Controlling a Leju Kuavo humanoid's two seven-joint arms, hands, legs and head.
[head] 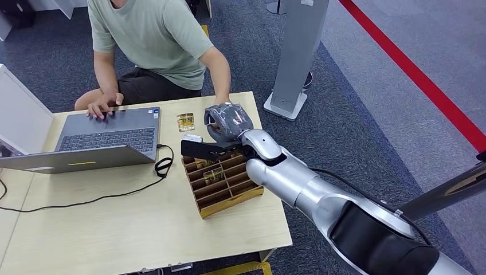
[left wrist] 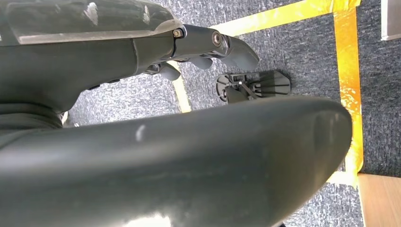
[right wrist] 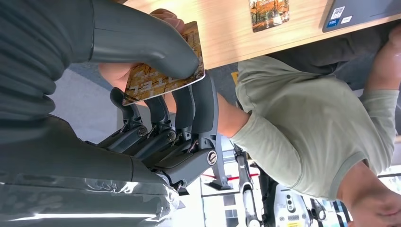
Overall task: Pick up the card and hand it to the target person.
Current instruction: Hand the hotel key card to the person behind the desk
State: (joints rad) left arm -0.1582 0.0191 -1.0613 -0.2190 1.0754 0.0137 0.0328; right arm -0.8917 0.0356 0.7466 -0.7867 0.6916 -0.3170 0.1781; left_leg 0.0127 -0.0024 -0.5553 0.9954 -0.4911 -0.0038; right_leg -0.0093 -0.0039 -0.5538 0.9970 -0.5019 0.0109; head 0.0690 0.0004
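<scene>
My right hand (head: 228, 121) hovers over the table's far edge, just in front of the person in a green T-shirt (head: 155, 40). In the right wrist view the thumb and dark fingers (right wrist: 189, 106) pinch a card with a yellow-brown picture (right wrist: 156, 78). The person's hand (right wrist: 111, 73) lies right behind the card, fingertips at its edge. A second card (head: 185, 121) lies flat on the table beside the laptop. My left hand (left wrist: 142, 61) hangs down over the carpet, fingers loose, with nothing in it.
A wooden divided box (head: 223, 183) with several cards stands under my right forearm. An open laptop (head: 109, 134) with a black cable (head: 163, 166) is at the left, the person's other hand on it. A grey pillar stand (head: 295, 57) rises beyond the table's right corner.
</scene>
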